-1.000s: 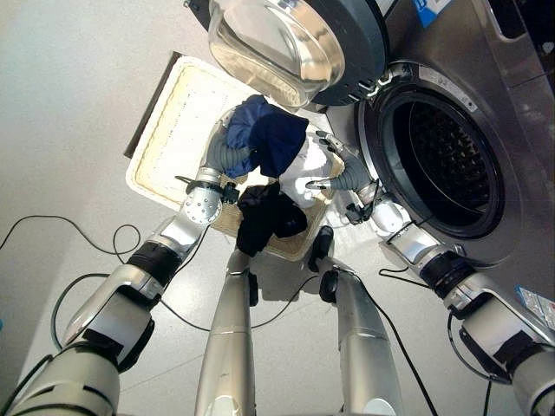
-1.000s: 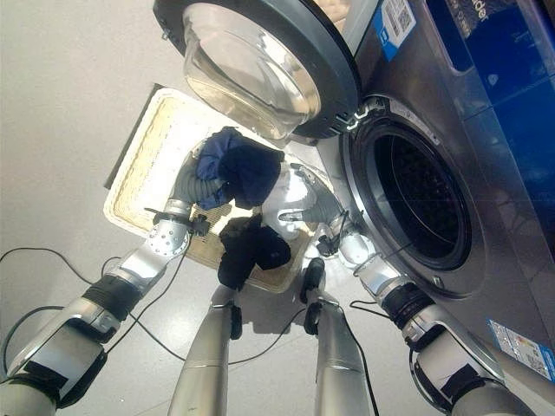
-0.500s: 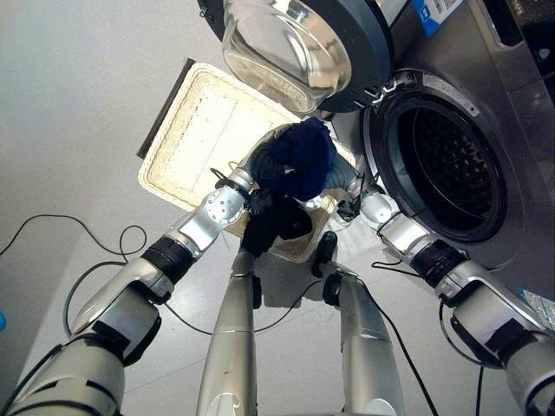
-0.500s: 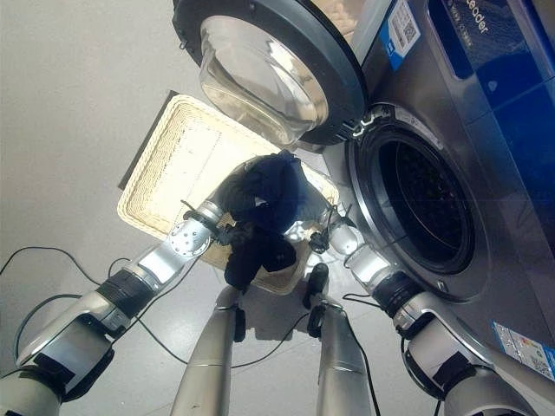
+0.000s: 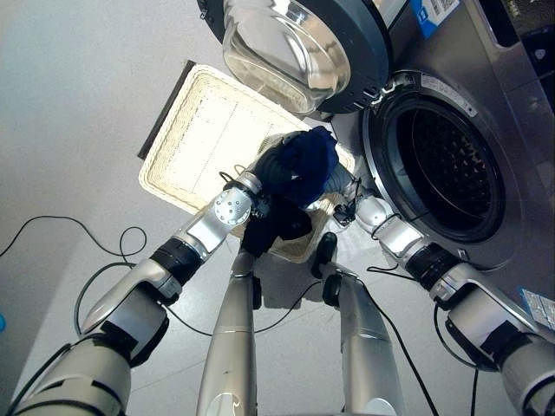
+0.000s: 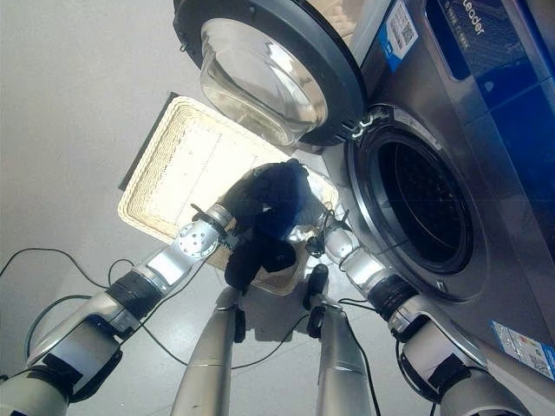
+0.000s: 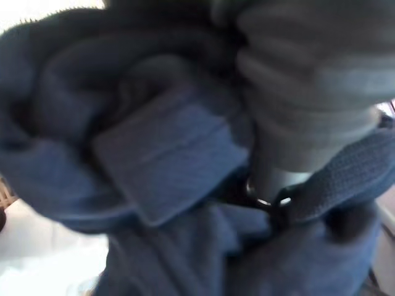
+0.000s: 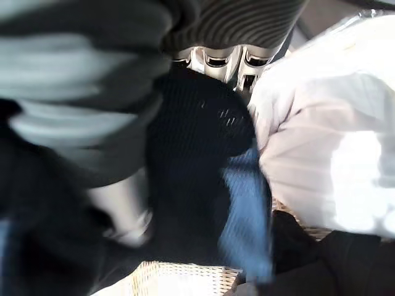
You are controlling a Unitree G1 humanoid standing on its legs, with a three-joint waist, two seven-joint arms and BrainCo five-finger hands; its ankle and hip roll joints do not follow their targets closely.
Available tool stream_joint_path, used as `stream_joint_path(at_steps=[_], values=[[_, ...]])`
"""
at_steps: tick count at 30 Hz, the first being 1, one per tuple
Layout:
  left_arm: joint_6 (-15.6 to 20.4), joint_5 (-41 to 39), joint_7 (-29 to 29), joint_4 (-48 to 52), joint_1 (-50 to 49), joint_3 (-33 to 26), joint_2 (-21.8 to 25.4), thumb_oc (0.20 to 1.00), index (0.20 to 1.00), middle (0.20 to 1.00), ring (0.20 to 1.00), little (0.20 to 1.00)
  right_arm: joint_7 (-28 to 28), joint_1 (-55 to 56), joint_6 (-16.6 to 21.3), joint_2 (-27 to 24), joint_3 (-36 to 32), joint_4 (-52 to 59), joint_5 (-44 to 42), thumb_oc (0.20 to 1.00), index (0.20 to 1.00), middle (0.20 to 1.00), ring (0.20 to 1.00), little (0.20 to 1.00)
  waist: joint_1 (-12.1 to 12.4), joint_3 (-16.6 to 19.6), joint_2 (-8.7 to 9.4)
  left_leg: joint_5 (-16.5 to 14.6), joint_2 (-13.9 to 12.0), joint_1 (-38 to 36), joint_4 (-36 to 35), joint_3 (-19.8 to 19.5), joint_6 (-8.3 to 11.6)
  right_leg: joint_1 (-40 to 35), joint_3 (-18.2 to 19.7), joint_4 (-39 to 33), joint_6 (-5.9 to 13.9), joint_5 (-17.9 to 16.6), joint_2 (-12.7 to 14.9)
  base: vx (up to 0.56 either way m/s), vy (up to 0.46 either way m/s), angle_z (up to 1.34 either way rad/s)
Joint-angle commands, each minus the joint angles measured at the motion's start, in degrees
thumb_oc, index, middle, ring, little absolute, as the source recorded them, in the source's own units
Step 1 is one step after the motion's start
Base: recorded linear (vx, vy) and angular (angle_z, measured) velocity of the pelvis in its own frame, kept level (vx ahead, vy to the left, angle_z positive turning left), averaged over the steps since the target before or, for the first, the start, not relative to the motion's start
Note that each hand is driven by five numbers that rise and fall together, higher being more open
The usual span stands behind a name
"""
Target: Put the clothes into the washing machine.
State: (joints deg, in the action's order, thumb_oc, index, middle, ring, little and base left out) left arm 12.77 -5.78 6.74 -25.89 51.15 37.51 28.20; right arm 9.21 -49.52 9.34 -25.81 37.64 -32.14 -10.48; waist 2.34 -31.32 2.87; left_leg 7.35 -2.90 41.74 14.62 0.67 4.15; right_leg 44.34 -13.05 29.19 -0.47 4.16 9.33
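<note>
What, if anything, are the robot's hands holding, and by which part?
A bundled dark blue garment is lifted between both arms above the pale wicker basket. The cloth hides the fingers, so the exact place of the hold cannot be told.

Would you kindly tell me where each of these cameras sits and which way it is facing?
Left eye view: on the head, looking down at the wicker basket, the open washing machine drum; both arms show.
Right eye view: beside it, same scene; shares the navy bundle and the door.
Left wrist view: on the left arm, pressed against the navy cloth; a ribbed cover shows.
Right wrist view: on the right arm, facing navy cloth and a white garment; shares the bundle.
</note>
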Motion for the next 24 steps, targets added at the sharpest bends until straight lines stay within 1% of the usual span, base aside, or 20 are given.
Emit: stream_joint_path(at_steps=[1,4,6,8,11,15,22,23,24], values=[[1.4,1.8,0.9,7.4,0.5,-0.1,-5.8,0.2,0.2,0.2,0.2,0.2,3.0,-2.1,4.0,0.9,-3.1,4.4,-1.6,0.2,0.2,0.2,0.2,0.2,-0.9,1.5,-4.24,-3.0,4.8,0.4,1.0,5.5,-6.02,-0.8,-1.3,-5.6,3.23,-5.9,-2.7,0.0,0.0,0.0],[0.7,2.6,1.6,7.1,0.3,-0.3,-5.8,0.2,0.2,0.2,0.2,0.2,4.0,-1.8,4.5,1.1,-3.8,4.5,-2.2,0.2,0.2,0.2,0.2,0.2,-0.9,1.5,-4.28,-3.0,4.7,0.3,1.0,5.7,-6.03,-0.8,-1.3,-5.6,3.21,-5.9,-2.7,0.0,0.011,0.0],[0.1,3.2,2.4,6.2,0.0,-0.3,-5.4,0.2,0.2,0.2,0.2,0.2,5.4,-1.1,5.7,1.1,-4.9,4.8,-2.9,0.2,0.2,0.2,0.2,0.2,-1.2,1.5,-4.3,-3.1,4.6,0.4,1.2,5.9,-6.01,-0.6,-1.0,-5.6,3.23,-5.9,-2.8,0.01,0.039,-0.01],[0.1,3.2,2.5,6.1,-0.1,-0.3,-5.4,0.2,0.2,0.2,0.2,0.2,5.4,-1.0,5.7,1.2,-5.1,4.8,-2.9,0.2,0.2,0.2,0.2,0.2,-1.2,1.5,-4.29,-3.2,4.6,0.3,1.2,5.9,-6.01,-0.6,-1.0,-5.6,3.25,-5.9,-2.8,0.0,0.01,-0.02],[-0.2,4.6,4.0,4.6,-0.5,-0.3,-5.3,0.2,0.2,0.2,0.2,0.2,7.1,0.5,7.0,1.0,-6.6,5.0,-4.0,0.2,0.2,0.2,0.2,0.2,-1.6,1.5,-4.17,-3.3,4.2,0.1,1.2,6.4,-5.97,-0.7,-0.8,-5.4,3.32,-5.7,-2.8,0.0,0.023,-0.03],[-0.3,4.8,4.6,3.2,-0.7,-0.2,-5.2,0.2,0.2,0.2,0.2,0.2,8.4,1.6,8.1,0.8,-7.7,4.7,-5.5,0.2,0.2,0.2,0.2,0.2,-1.8,1.5,-3.96,-3.5,4.1,0.0,1.3,6.5,-6.0,-0.7,-0.7,-5.3,3.33,-5.6,-2.9,0.0,0.0,0.0],[-0.3,5.0,5.2,2.2,-1.1,0.0,-5.2,0.2,0.2,0.2,0.2,0.2,8.6,2.6,8.9,0.9,-8.4,4.6,-5.9,0.2,0.2,0.2,0.2,0.2,-2.1,1.5,-3.78,-3.6,3.9,-0.1,1.3,6.8,-6.01,-0.7,-0.5,-5.2,3.38,-5.6,-3.1,0.0,0.002,-0.01],[-0.3,4.9,5.6,1.5,-1.7,-0.2,-5.1,0.2,0.2,0.2,0.2,0.2,8.9,3.9,9.6,0.8,-8.9,4.5,-5.9,0.2,0.2,0.2,0.2,0.2,-2.3,1.5,-3.58,-3.7,3.7,-0.3,1.1,7.1,-6.05,-0.7,-0.4,-5.2,3.43,-5.6,-3.3,0.0,0.03,-0.09],[-0.5,4.5,6.2,0.3,-1.6,-0.4,-5.2,0.489,0.489,0.489,0.489,0.489,9.0,4.4,10.3,0.8,-9.4,3.9,-6.6,0.2,0.2,0.2,0.2,0.2,-2.6,1.5,-3.39,-3.7,3.4,-0.4,1.0,7.3,-6.08,-0.7,-0.2,-5.2,3.45,-5.6,-3.4,0.0,0.035,-0.1]])
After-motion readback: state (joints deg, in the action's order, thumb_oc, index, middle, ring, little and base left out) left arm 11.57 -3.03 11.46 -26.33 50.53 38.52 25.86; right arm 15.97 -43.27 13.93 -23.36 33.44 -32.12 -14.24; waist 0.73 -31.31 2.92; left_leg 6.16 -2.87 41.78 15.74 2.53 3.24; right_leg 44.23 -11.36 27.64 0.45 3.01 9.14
